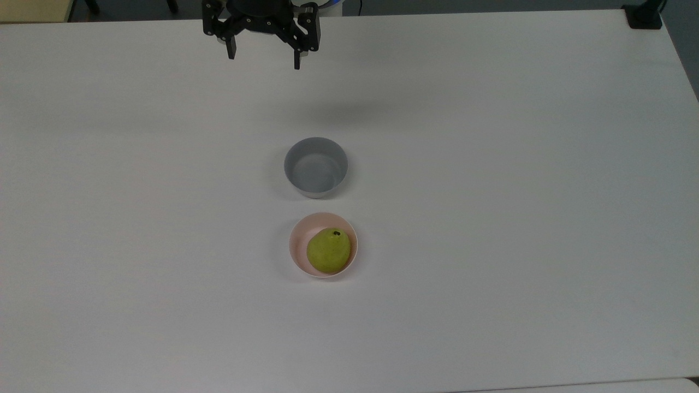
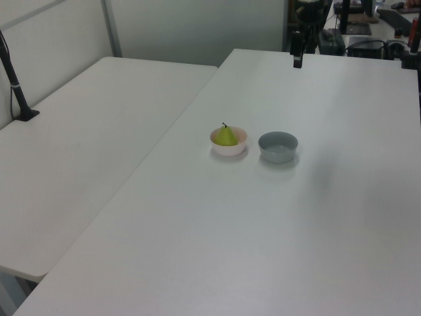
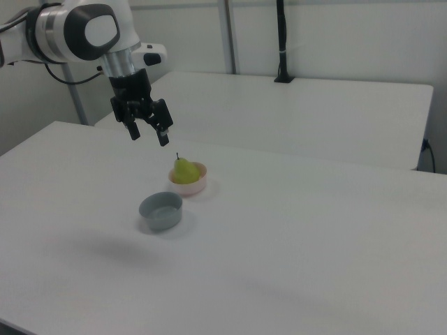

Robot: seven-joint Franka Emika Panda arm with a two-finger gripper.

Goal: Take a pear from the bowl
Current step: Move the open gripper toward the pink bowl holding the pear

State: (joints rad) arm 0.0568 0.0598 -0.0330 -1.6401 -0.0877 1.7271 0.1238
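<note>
White table (image 1: pixel 491 218), broad and bare apart from two bowls near its middle. Second white table (image 3: pixel 314 112) alongside, at the right view's far side. Gripper (image 1: pixel 264 61) high over the top view's far edge, fingers spread, holding nothing. Grey bowl (image 1: pixel 315 166) between gripper and pink bowl (image 1: pixel 297 243), just beside the latter. Pear (image 1: pixel 328 251) inside the pink bowl, stem up.

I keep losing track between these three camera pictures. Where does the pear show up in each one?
Top view: the pear lies in the pink bowl, below centre.
Left view: the pear is just above centre, in the same bowl.
Right view: the pear is left of centre, in the same bowl.
Shared landmark: the grey bowl, empty, stands next to it in all three.
</note>
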